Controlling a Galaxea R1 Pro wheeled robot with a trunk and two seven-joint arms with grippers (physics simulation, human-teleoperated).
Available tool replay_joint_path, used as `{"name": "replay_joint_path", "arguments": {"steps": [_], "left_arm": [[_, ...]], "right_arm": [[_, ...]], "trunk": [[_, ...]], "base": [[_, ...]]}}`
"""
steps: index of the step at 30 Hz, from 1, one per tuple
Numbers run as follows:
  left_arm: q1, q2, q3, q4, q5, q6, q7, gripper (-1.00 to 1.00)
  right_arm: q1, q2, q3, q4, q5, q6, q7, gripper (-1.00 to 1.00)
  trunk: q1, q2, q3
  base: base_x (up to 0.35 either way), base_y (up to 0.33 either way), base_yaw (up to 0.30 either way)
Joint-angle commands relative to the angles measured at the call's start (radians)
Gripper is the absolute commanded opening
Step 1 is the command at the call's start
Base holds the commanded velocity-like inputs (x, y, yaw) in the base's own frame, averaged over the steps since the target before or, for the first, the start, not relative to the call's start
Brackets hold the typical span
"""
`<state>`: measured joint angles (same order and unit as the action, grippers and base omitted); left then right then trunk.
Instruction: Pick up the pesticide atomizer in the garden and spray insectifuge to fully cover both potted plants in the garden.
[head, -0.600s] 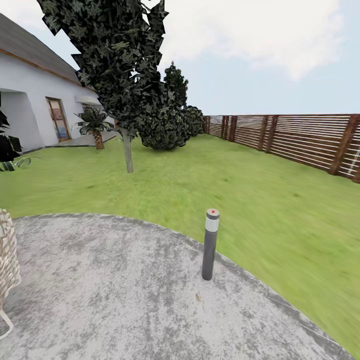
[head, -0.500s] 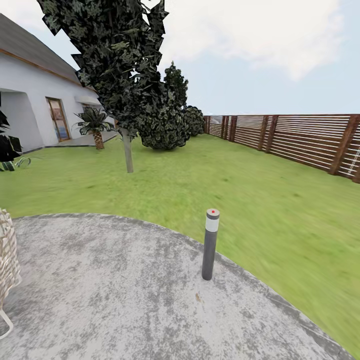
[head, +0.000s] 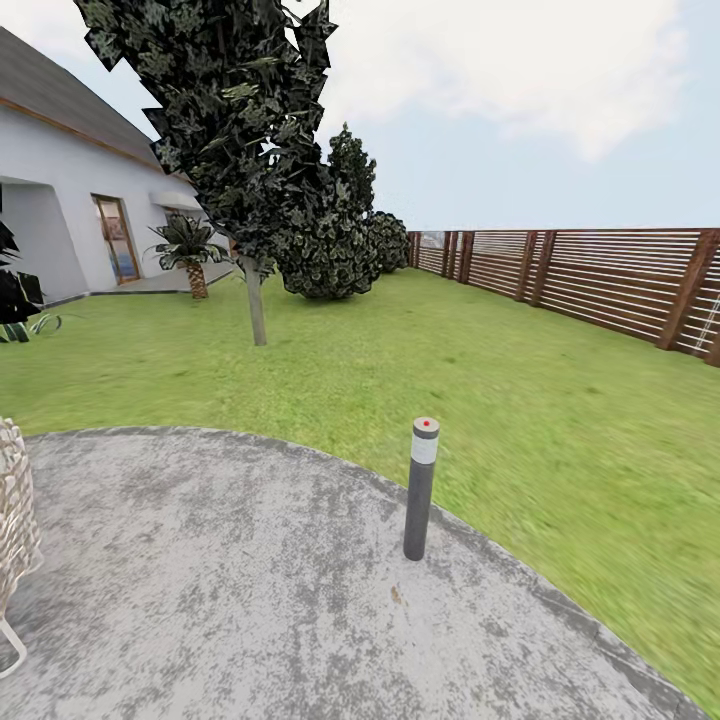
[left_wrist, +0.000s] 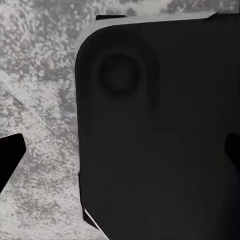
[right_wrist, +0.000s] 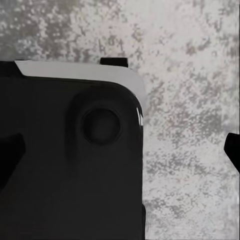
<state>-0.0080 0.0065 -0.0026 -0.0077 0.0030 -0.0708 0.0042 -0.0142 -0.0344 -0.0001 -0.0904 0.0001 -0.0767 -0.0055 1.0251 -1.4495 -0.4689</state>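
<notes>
Barely begun: facing lawn (head: 450, 380) beyond bollard lamp (head: 420, 490) on round patio (head: 220, 580); atomizer, potted plants unfound; both jaws open and empty.

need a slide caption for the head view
Round grey patio with a bollard lamp at its edge, lawn beyond, a tree, a house and a slatted fence.

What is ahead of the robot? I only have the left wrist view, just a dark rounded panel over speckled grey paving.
Observer: A slim grey bollard lamp with a red dot stands near the edge of the round grey patio.
Operator: Any fence?
Observer: Yes, a brown slatted wooden fence borders the green lawn on the right.
Operator: And left?
Observer: A white house with a brown door sits beyond a dark-leaved tree.
</notes>
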Motion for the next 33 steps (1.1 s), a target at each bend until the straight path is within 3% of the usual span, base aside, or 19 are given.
{"name": "replay_joint_path", "arguments": {"steps": [1, 15, 21, 22, 27, 30, 33], "left_arm": [[-0.003, 0.001, 0.0, 0.001, 0.0, -0.009, 0.0, 1.0], [-0.08, 0.021, 0.001, -0.065, 0.005, -0.088, -0.002, 1.0], [-0.093, 0.02, 0.001, -0.099, 0.007, -0.121, -0.006, 1.0], [-0.096, 0.021, 0.002, -0.341, 0.007, -0.199, -0.006, 1.0], [-0.088, 0.029, 0.007, -0.352, 0.005, -0.215, 0.0, 1.0], [-0.085, 0.058, 0.054, -0.351, 0.007, -0.238, 0.003, 1.0], [-0.084, 0.073, 0.164, -0.346, 0.005, -0.26, 0.001, 1.0]], "right_arm": [[0.0, -0.006, 0.0, -0.005, 0.0, -0.009, -0.001, 1.0], [-0.002, -0.084, -0.015, -0.084, -0.005, -0.088, -0.001, 1.0], [-0.003, -0.077, -0.018, -0.118, -0.009, -0.121, -0.001, 1.0], [-0.005, -0.077, -0.018, -0.448, -0.008, -0.245, -0.001, 1.0], [-0.007, -0.077, -0.02, -0.453, -0.005, -0.246, 0.0, 1.0], [-0.007, -0.077, -0.019, -0.45, -0.004, -0.247, 0.0, 1.0], [-0.007, -0.075, -0.017, -0.448, -0.005, -0.246, 0.0, 1.0]], "trunk": [[0.0, -0.001, -0.001], [0.0, -0.001, -0.001], [0.0, -0.001, -0.001], [0.0, -0.001, -0.001], [0.0, -0.001, -0.001], [0.0, -0.001, -0.001], [0.0, -0.001, -0.001]], "base": [[0.0, 0.0, 0.0], [0.0, 0.0, 0.0], [0.0, 0.0, 0.0], [0.0, 0.0, 0.0], [0.0, 0.0, 0.0], [0.0, 0.0, 0.0], [-0.033, -0.068, 0.0]]}}
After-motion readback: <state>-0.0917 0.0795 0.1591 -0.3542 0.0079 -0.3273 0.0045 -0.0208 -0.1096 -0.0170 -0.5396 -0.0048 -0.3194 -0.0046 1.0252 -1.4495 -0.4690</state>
